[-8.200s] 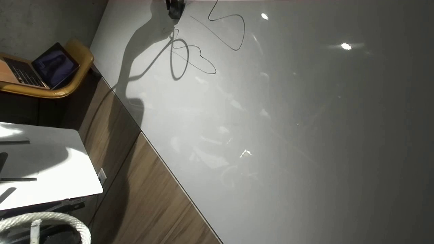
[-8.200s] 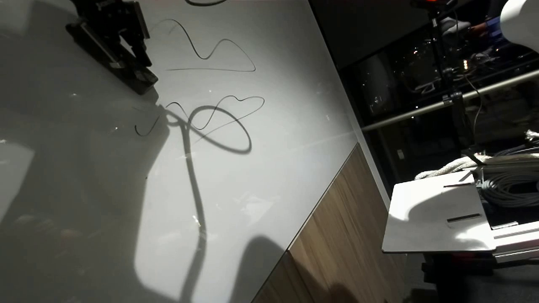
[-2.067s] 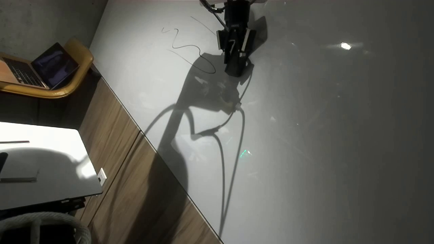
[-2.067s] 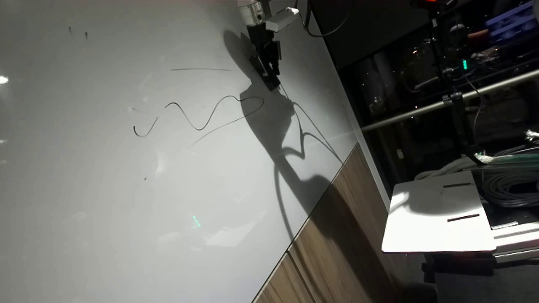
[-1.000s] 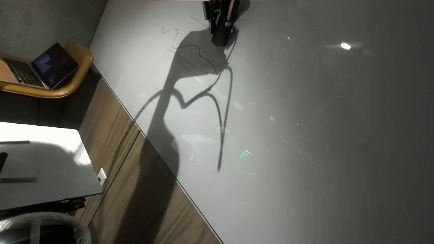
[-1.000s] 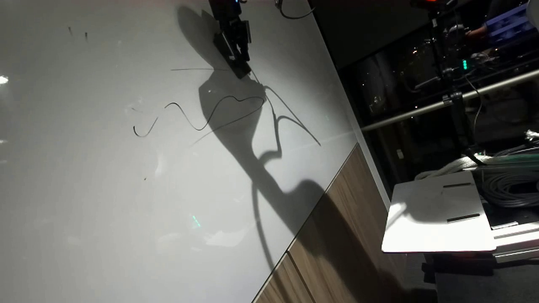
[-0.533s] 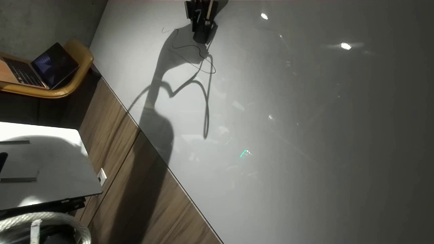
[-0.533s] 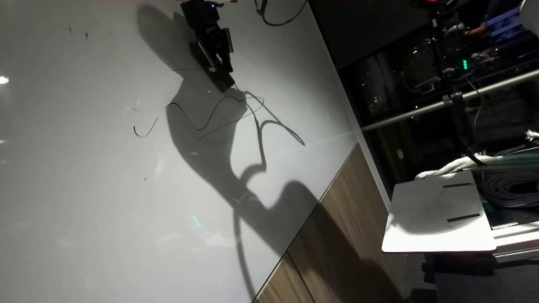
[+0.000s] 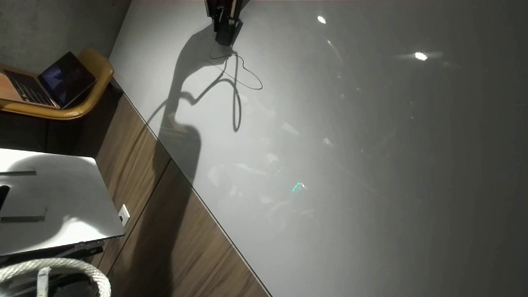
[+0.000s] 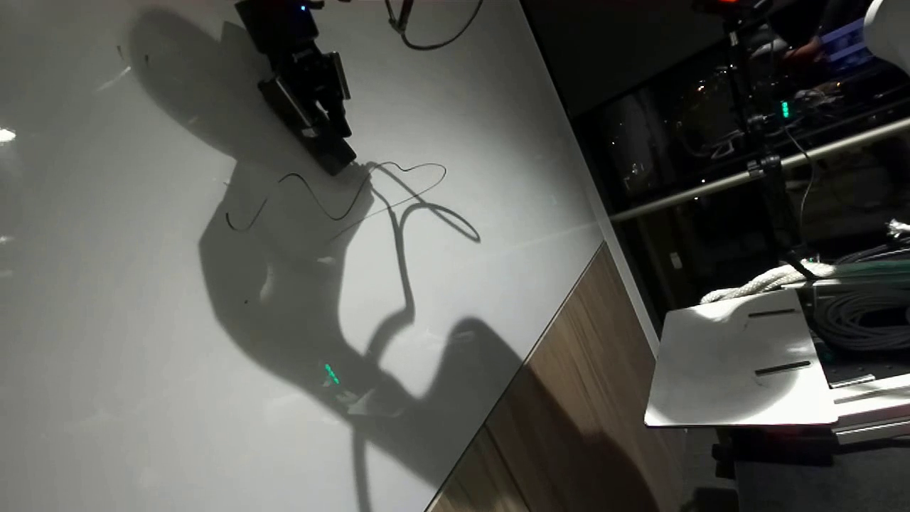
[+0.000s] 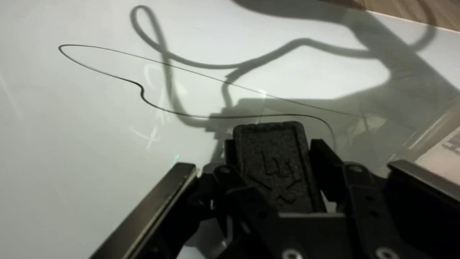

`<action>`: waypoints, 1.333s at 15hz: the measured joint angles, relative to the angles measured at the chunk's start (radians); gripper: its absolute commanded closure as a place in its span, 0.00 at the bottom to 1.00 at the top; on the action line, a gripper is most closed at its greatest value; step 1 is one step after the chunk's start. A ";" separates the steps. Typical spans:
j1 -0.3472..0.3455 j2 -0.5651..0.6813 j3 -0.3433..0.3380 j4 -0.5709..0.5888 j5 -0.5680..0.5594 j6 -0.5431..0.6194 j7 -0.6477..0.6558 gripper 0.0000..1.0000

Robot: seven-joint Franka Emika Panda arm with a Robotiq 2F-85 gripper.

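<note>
Near the black line [image 11: 142,92] on the whiteboard [image 11: 82,154], our tool [image 11: 275,157] pinches a dark block [image 11: 276,168] by its sides, seemingly to leave its end free.

Probably an office or lab: in an exterior view, a scribbled-on whiteboard [image 9: 350,165] covers most of the frame, an open laptop [image 9: 53,86] rests on a yellow chair [image 9: 101,71] upper left.

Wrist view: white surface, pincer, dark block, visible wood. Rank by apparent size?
1. white surface
2. pincer
3. dark block
4. wood
The pincer and dark block sit nearer the camera; true sizes unsure.
</note>
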 measured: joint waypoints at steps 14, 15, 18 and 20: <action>0.204 0.285 -0.014 0.222 -0.012 -0.015 0.038 0.72; 0.208 0.298 -0.013 0.229 -0.012 -0.015 0.038 0.72; 0.213 0.323 -0.013 0.237 -0.012 -0.016 0.038 0.72; 0.211 0.325 -0.013 0.237 -0.009 -0.017 0.038 0.72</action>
